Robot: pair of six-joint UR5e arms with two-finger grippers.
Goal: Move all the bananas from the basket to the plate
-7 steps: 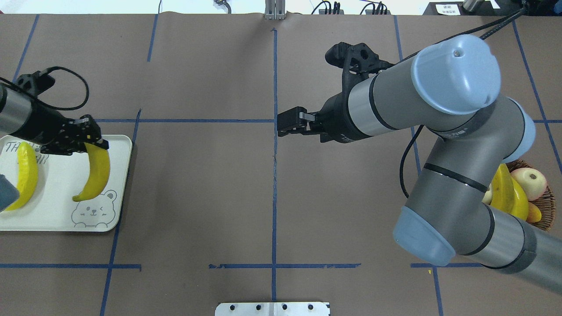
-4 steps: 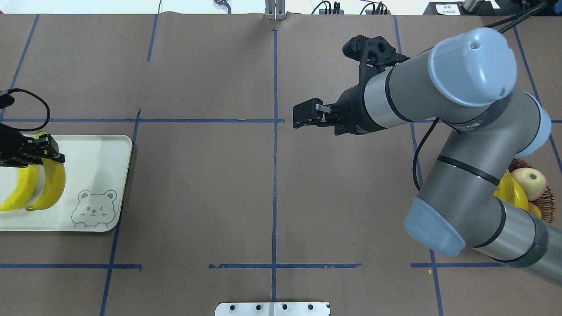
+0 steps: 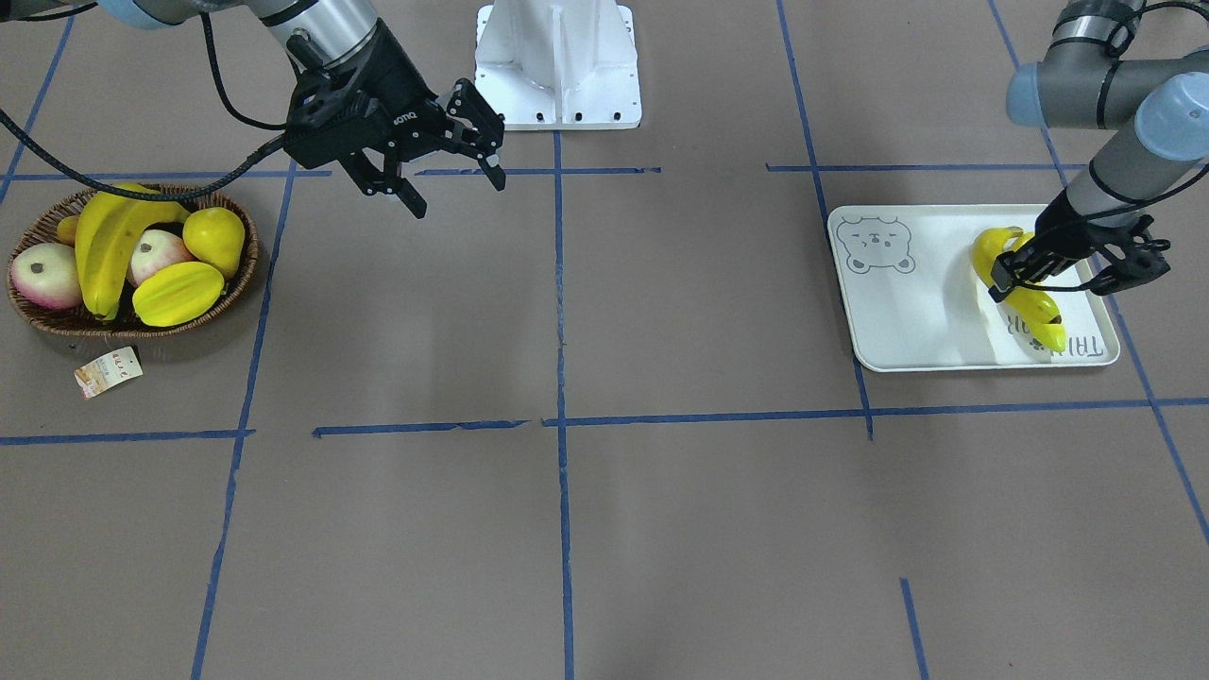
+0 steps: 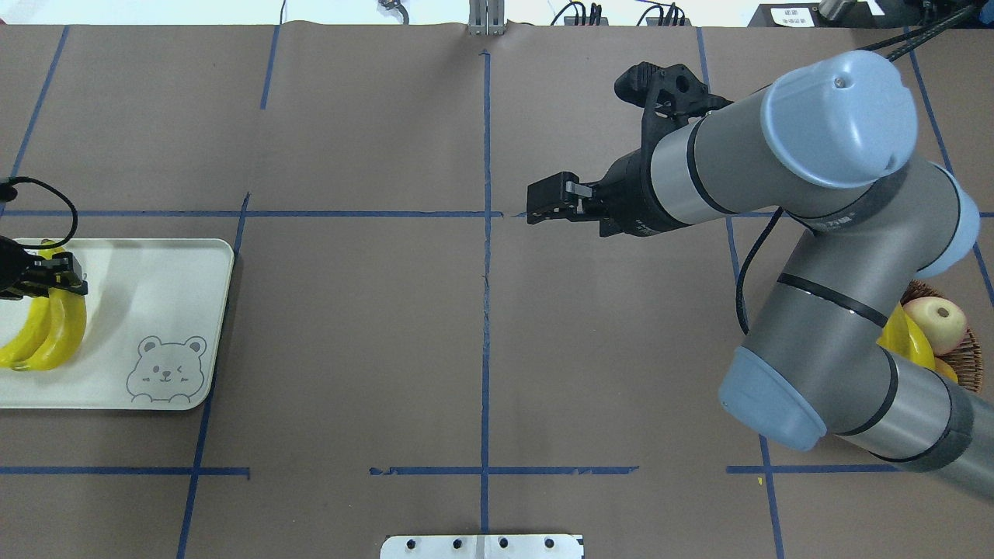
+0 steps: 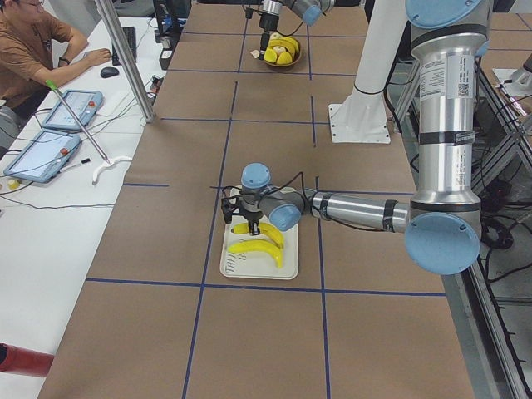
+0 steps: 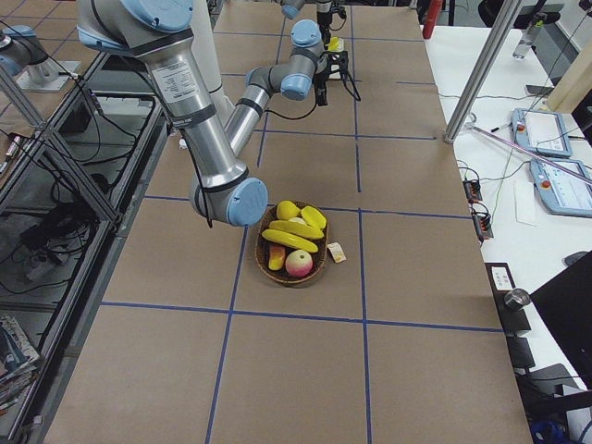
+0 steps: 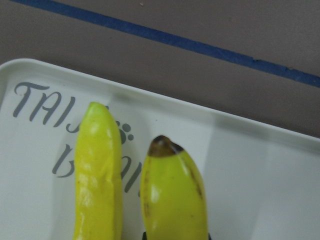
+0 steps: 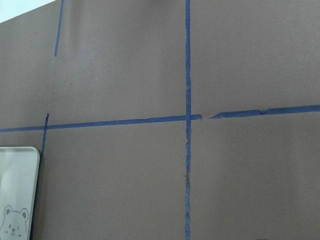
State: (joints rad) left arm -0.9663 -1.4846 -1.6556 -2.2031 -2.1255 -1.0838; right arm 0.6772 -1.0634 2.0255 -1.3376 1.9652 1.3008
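While the brown-tipped banana (image 7: pixel 175 195) is clamped around its middle by the left gripper (image 4: pixel 48 278), it is hung low over the bear-printed plate (image 4: pixel 155 295), just beside a plain yellow banana (image 7: pixel 97 170) that lies there. Whether the held fruit is already resting on the plate cannot be told. The right gripper (image 3: pixel 455 194) is seen spread wide and empty above the table (image 3: pixel 661 519), between plate and wicker basket (image 3: pixel 57 326) but nearer the basket. Two more bananas (image 3: pixel 102 250) are left in that basket, laid on top of the pile beside a starfruit (image 3: pixel 178 293), a yellow pear (image 3: pixel 215 241) and apples (image 3: pixel 45 276).

The bananas are judged to be light and stiff, with a glossy skin that may slide between hard fingers. With a hold near the end, the long body would be left free to dangle. A steadier hold is had across the thick middle, with the jaws closed over the narrow width rather than along the curve. As the basket pair is packed close together and against the round fruit, the upper one is best taken first, from above, with a finger set down on either side so that the neighbours are not nudged. Only a moderate squeeze is thought necessary, since the fruit could be forced out along its taper by a hard pinch.
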